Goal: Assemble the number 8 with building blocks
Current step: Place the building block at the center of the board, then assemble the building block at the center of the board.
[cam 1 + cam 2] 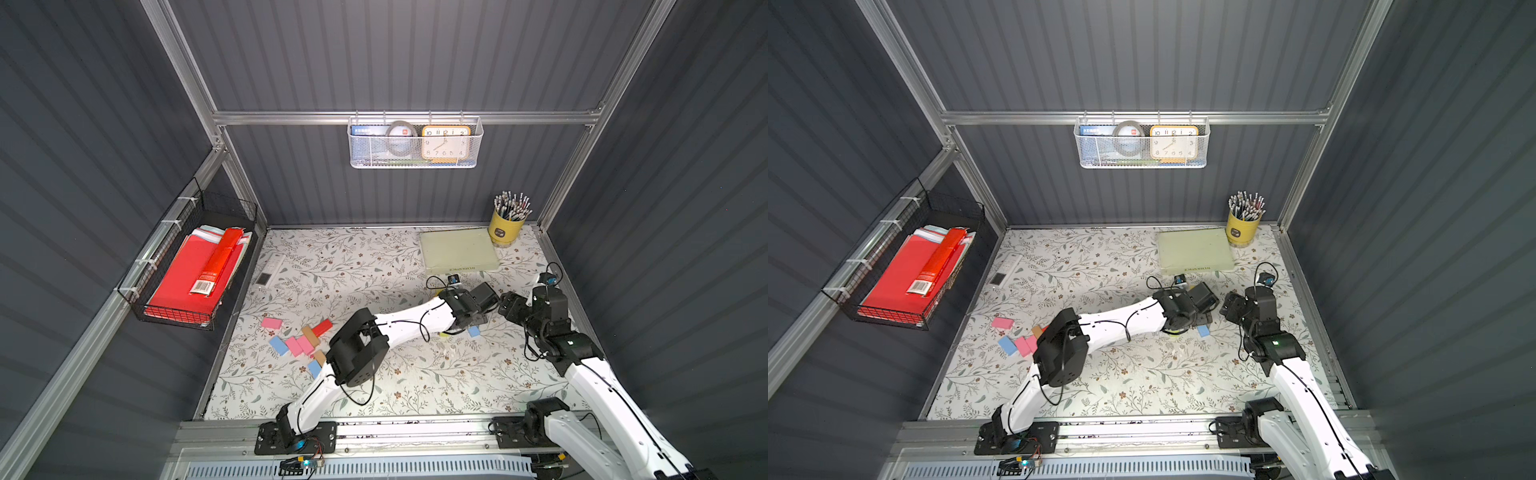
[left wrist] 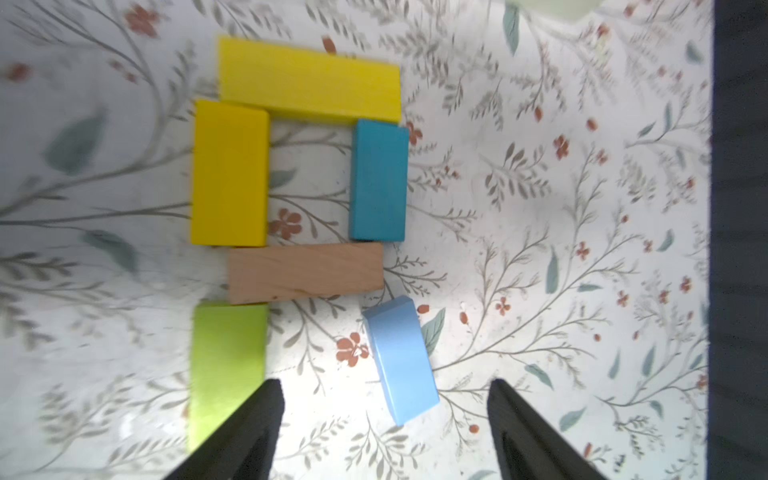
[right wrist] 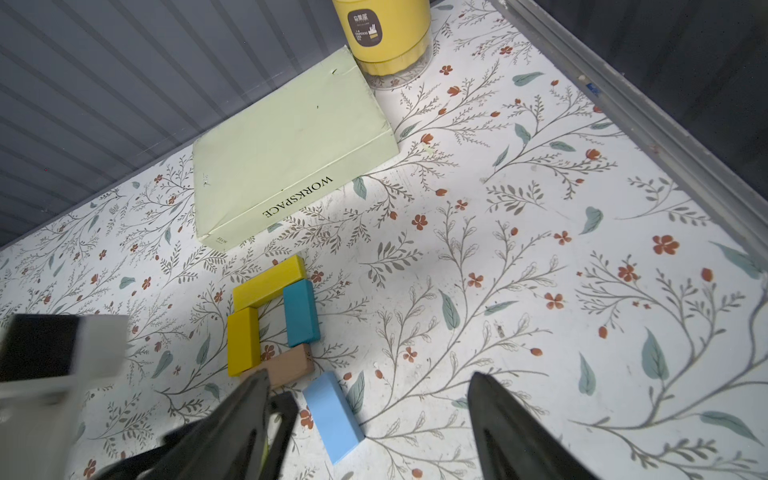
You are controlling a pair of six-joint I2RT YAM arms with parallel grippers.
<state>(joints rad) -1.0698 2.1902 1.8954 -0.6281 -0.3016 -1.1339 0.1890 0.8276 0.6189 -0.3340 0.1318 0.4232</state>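
In both top views the floral worktop [image 1: 374,270] fills the lower middle of the frame. A scatter of loose blocks [image 1: 297,343] in pink, blue, red and tan lies left of centre, partly behind the left arm [image 1: 407,322], which reaches across to the right of centre. The right arm [image 1: 552,328] bends in from the lower right, and its tip is close to the left arm's wrist. A light blue block [image 1: 473,331] peeks out just below that wrist.

In the left wrist view the left pincer [image 2: 384,382] is released, with its fingers wide apart and gripping nothing. The light blue block lies flat and tilted on the worktop between them. Beyond it, an outer yellow block [image 2: 309,79], a side yellow block [image 2: 228,174], a teal block [image 2: 378,180] and a tan block [image 2: 305,272] close a square. A green block [image 2: 226,365] meets the tan block's end, in line with the side yellow block, and is partly behind one finger.

In the right wrist view the right pincer [image 3: 369,373] is also released and empty. The same square shows, with the light blue block just apart from the tan one. Farther off lie a pale green book [image 3: 291,141] and a yellow cup [image 3: 382,33].
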